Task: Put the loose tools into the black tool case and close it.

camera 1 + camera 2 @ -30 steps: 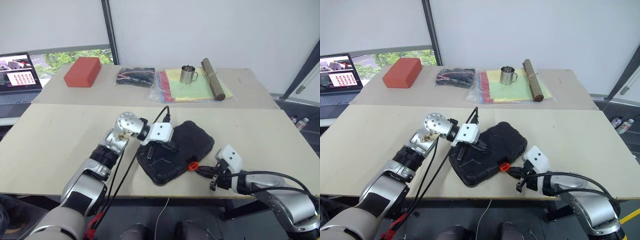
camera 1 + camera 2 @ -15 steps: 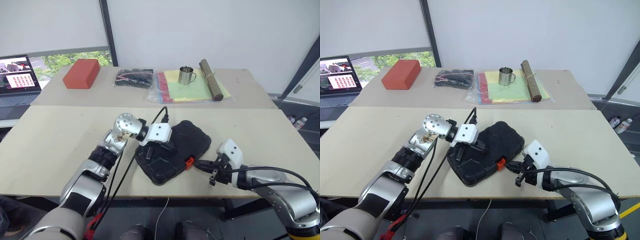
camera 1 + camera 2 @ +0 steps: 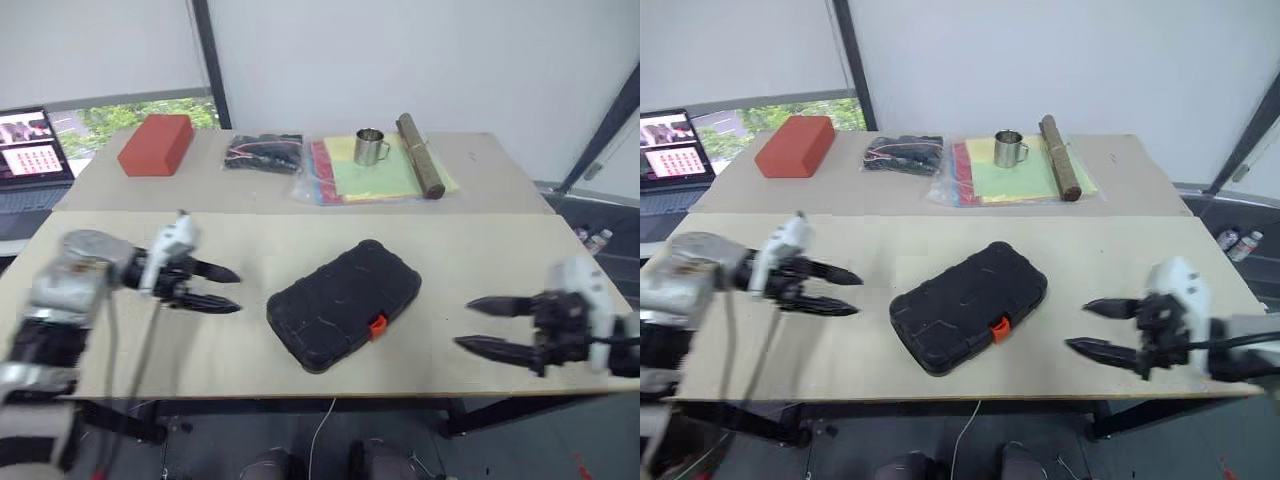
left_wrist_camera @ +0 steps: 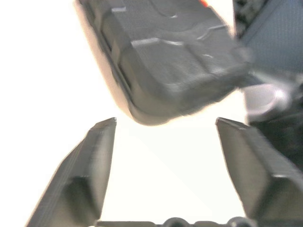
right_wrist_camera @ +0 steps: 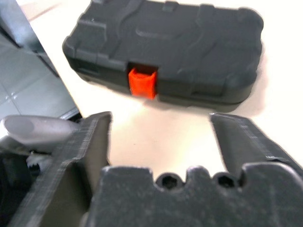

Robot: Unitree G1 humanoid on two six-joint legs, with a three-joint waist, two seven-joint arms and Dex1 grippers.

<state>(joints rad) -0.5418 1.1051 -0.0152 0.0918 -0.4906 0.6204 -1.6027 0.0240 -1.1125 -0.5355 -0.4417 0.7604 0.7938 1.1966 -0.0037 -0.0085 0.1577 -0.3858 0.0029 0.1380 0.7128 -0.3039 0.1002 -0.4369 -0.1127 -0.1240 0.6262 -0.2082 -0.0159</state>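
Note:
The black tool case [image 3: 345,303] lies shut and flat on the near table, its small orange latch [image 3: 377,325] facing the front edge. The loose tools are out of view. My left gripper [image 3: 238,292] hovers to the left of the case, open, its fingers pointing toward it with a clear gap of table between. Right of the case, my right gripper [image 3: 462,322] is open too and holds nothing. The left wrist view looks between its fingers at one end of the case [image 4: 165,56]. The right wrist view faces the latch side [image 5: 142,82].
On the far table stand a red block [image 3: 155,143], a black bag of cables [image 3: 262,152], a metal cup [image 3: 371,147] on coloured sheets [image 3: 385,178] and a brown roll [image 3: 422,168]. A laptop [image 3: 25,150] sits at far left.
Both grippers left the case and opened. The left arm swung out to the left, off the lid; the right gripper drew back to the right and rose. The case stays put.

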